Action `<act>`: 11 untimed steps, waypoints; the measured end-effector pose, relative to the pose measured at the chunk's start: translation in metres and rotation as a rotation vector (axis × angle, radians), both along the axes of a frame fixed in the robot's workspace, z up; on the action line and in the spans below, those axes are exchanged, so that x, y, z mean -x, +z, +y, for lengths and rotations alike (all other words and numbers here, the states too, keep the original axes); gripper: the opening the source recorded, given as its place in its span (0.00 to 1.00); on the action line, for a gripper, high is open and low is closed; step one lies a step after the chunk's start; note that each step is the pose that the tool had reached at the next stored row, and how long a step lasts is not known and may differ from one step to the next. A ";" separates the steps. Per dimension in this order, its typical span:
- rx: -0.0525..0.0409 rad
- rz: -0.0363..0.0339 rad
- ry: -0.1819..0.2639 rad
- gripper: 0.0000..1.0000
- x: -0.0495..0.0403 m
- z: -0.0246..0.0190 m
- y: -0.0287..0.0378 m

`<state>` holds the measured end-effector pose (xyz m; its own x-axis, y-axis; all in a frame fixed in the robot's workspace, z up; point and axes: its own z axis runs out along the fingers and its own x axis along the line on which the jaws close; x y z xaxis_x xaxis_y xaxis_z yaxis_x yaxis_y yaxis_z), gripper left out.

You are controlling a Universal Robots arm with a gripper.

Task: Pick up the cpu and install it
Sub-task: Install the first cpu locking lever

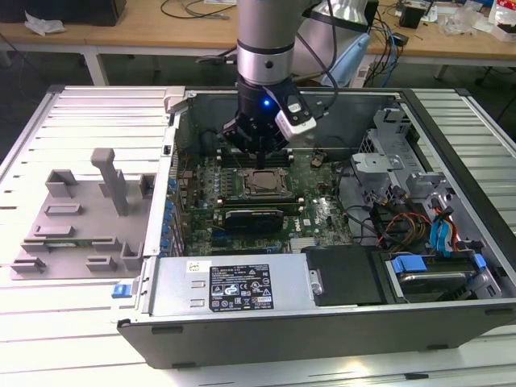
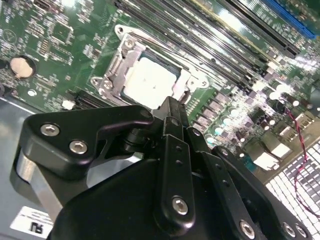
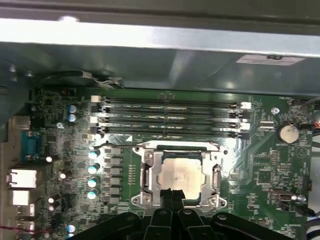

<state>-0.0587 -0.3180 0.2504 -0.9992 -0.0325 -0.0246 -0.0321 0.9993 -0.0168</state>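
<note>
Pincer (image 1: 262,160) down inside the open case (image 1: 322,332) in the exterior view, right above the cpu (image 1: 262,183), which lies seated in its socket (image 1: 240,187) on the motherboard (image 1: 322,214). A grey fixture (image 1: 81,218) sits well apart at the exterior view's left.

Second wrist view: pincer (image 2: 171,106) clenched, tips pressed together, gripping nothing, just over the cpu (image 2: 149,80) edge.

First wrist view: pincer (image 3: 171,194) at the cpu (image 3: 181,171) rim, memory slots (image 3: 165,117) beyond.
</note>
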 end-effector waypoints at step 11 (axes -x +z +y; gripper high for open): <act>-0.0023 -0.0030 0.000 0.11 0.0301 0.0018 0.0000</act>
